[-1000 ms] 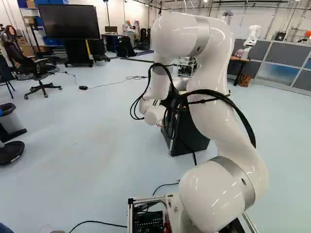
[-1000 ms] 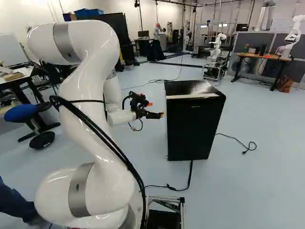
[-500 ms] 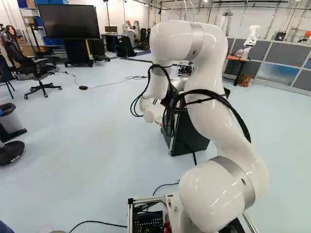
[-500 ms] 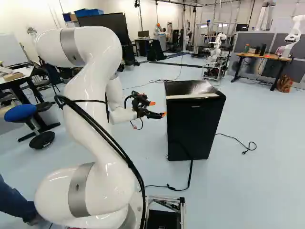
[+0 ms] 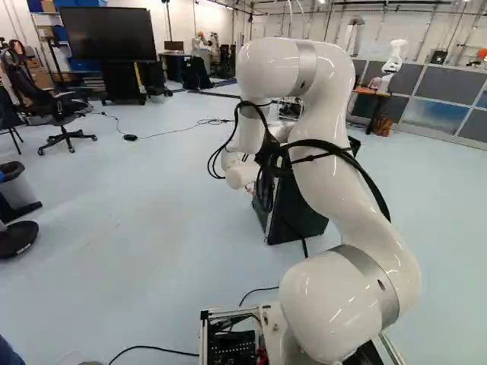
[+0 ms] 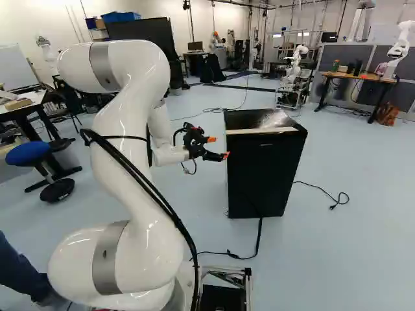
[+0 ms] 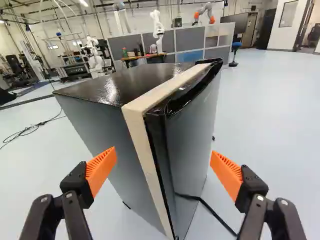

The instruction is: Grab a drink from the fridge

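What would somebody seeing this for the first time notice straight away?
Probably the big white arm, left of the middle in the right base view. Next, the black fridge beyond the gripper, its door shut. In the wrist view, bright orange pads stand wide apart before its corner.

White arm (image 5: 329, 110) right of the middle, in front of the black fridge (image 5: 298, 215).
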